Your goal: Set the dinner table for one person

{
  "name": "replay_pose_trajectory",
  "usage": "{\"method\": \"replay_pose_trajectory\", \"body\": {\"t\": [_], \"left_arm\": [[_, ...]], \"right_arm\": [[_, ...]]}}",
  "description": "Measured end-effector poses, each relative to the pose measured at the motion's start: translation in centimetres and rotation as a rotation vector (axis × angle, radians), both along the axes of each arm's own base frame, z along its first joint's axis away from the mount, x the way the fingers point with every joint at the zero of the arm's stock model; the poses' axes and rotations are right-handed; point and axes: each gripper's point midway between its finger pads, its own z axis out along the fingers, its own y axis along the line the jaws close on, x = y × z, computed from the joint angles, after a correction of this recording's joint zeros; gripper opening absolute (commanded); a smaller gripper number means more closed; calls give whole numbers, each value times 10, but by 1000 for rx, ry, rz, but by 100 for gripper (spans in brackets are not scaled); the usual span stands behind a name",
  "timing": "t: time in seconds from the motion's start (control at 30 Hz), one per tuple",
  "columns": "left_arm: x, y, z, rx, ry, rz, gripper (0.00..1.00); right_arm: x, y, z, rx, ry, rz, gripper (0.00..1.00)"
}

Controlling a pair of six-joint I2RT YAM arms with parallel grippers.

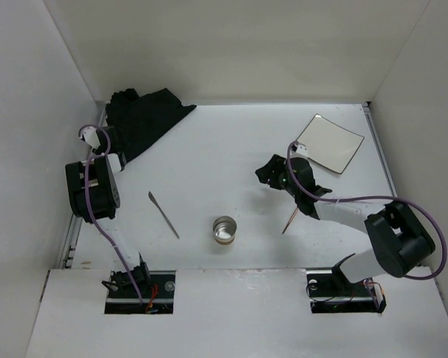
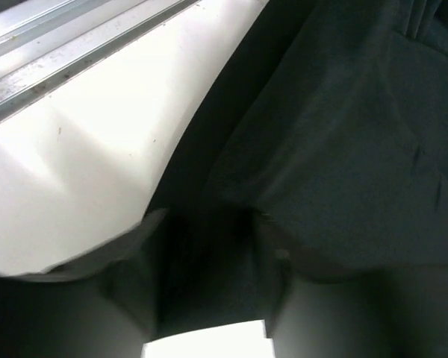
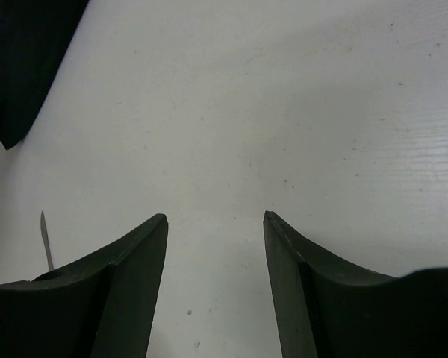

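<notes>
The dinner table [image 1: 209,156] is a matte white surface. A black cloth [image 1: 145,115] lies bunched at its far left corner. My left gripper [image 1: 97,139] is at the cloth's left edge. In the left wrist view its jaws [image 2: 209,224] stand apart with dark cloth [image 2: 343,134] between and over them. My right gripper [image 1: 272,173] is open and empty over bare table [image 3: 284,112] mid-right. A white square plate [image 1: 330,140] lies at the far right. A knife [image 1: 163,214], a metal cup [image 1: 225,230] and a thin wooden stick [image 1: 290,221] lie nearer the front.
Metal rails [image 2: 60,52] run along the table's left side next to the cloth. White walls enclose the table on three sides. In the right wrist view the cloth [image 3: 30,60] shows at the upper left and the knife tip [image 3: 45,239] at the left.
</notes>
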Motion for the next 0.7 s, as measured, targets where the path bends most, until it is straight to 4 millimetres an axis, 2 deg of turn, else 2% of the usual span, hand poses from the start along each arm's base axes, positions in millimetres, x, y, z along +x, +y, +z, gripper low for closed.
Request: {"method": "replay_pose_trajectory", "body": {"t": [0.07, 0.17, 0.27, 0.4, 0.5, 0.6, 0.7], "left_arm": [[1, -2, 0, -1, 1, -12, 23], [4, -14, -1, -12, -3, -40, 16], [10, -46, -3, -25, -23, -92, 14], [15, -121, -6, -40, -46, -215, 13], [14, -194, -5, -88, -71, -337, 13], [0, -276, -2, -150, -94, -486, 13], [-23, -341, -1, -206, -100, -602, 13]], "right_arm": [[-1, 1, 0, 0, -1, 4, 60], [-1, 1, 0, 0, -1, 4, 60], [-1, 1, 0, -1, -1, 4, 60], [-1, 1, 0, -4, -3, 5, 60], [0, 0, 0, -5, -4, 2, 60], [2, -4, 2, -3, -8, -9, 60], [5, -9, 8, 3, -20, -23, 60]]}}
